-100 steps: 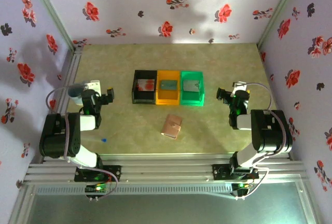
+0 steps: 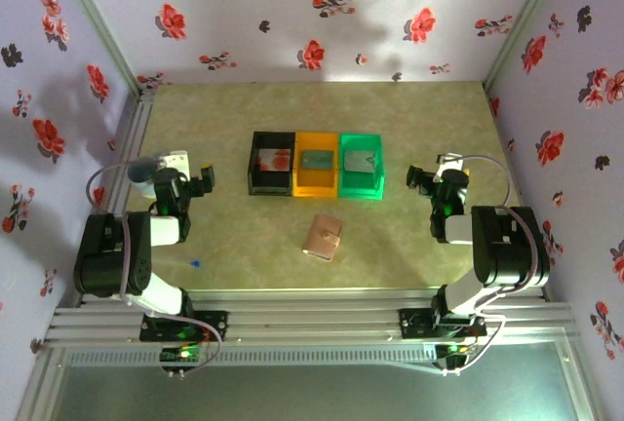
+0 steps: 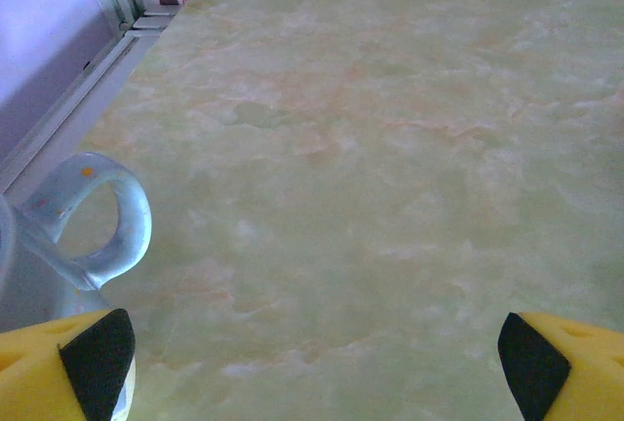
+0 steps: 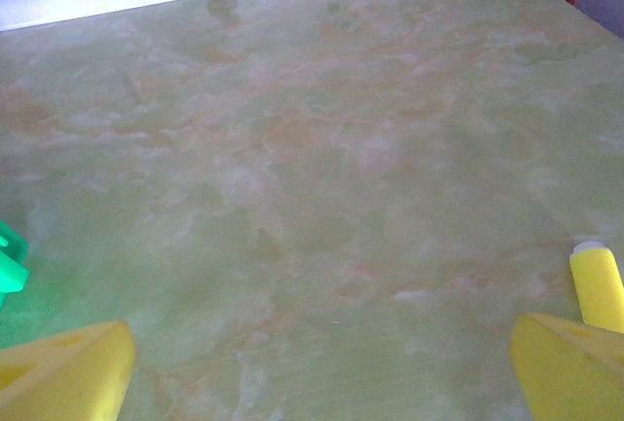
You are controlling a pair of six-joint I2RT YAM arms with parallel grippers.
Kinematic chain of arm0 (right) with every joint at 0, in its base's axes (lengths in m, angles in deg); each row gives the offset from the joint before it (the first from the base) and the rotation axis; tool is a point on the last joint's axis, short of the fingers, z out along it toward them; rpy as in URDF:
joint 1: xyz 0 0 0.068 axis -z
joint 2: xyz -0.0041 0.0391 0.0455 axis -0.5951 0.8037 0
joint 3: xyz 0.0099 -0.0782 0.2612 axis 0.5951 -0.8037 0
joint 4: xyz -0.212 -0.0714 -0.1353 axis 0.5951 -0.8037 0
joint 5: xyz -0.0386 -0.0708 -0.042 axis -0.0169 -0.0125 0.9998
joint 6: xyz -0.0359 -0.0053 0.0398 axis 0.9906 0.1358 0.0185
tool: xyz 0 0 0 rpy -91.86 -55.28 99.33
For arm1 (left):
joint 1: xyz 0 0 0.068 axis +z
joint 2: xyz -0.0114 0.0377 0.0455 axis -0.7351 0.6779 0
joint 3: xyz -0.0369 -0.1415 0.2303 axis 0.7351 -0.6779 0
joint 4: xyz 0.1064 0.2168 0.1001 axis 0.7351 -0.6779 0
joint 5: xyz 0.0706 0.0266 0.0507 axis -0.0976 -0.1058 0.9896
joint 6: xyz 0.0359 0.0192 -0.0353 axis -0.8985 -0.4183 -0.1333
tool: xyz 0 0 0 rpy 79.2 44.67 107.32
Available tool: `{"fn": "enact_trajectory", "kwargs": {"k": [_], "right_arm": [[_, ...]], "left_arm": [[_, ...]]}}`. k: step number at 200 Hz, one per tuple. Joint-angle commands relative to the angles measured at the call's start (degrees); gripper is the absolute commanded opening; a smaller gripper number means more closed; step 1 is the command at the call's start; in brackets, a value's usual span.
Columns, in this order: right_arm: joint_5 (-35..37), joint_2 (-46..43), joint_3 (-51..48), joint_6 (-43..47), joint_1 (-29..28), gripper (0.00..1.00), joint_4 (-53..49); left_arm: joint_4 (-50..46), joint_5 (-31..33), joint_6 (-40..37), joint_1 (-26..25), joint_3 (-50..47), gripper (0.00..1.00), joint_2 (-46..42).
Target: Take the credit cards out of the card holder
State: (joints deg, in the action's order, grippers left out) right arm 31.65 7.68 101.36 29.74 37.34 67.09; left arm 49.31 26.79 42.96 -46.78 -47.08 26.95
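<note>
Three bins sit in a row in the middle of the surface (image 2: 234, 109): a black bin (image 2: 271, 188), an orange bin (image 2: 316, 188) and a green bin (image 2: 362, 190). They stand side by side and touch each other.

I see one flat credit card in each bin. The one in the black bin (image 2: 275, 159) is pale with a red blotch. The ones in the orange bin (image 2: 315, 160) and the green bin (image 2: 359, 161) look grey from above.

The pinkish-tan card holder (image 2: 323, 237) lies folded shut on the surface. It is alone, closer to the arm bases than the bins are, in front of the orange bin and not touching it.

My left jaws sit out to the left of the black bin. Their yellow fingertips (image 3: 83, 363) are wide apart, with bare surface between them.

My right jaws sit to the right of the green bin. Their yellow fingertips (image 4: 68, 367) are wide apart too. A corner of the green bin peeks in at the left of the right wrist view.

A tiny blue bit (image 2: 196, 264) lies near the left arm.
</note>
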Motion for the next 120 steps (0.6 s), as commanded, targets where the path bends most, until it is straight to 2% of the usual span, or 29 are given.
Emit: {"fn": "enact_trajectory", "kwargs": {"k": [1, 78, 101, 112, 120], "right_arm": [[-0.4, 0.2, 1.1, 0.5, 0.3, 0.99, 0.5], [-1.6, 0.1, 1.1, 0.5, 0.8, 0.99, 0.6], [-2.3, -0.2, 1.0, 0.5, 1.1, 0.99, 0.9], [-2.0, -2.6, 1.3, 0.3, 1.2, 0.99, -1.4], [-0.4, -6.5, 2.7, -0.3, 1.2, 0.99, -7.5]], "left_arm": [[1.1, 0.0, -0.8, -0.2, -0.2, 1.00, 0.3], [1.2, 0.0, -0.7, -0.2, -0.3, 1.00, 0.3], [0.9, 0.0, -0.7, -0.1, -1.2, 1.00, -2.3], [-2.7, 0.1, -0.7, -0.1, -0.5, 1.00, -5.1], [-7.5, 0.1, -0.6, -0.2, 1.1, 1.00, -7.5]]}}
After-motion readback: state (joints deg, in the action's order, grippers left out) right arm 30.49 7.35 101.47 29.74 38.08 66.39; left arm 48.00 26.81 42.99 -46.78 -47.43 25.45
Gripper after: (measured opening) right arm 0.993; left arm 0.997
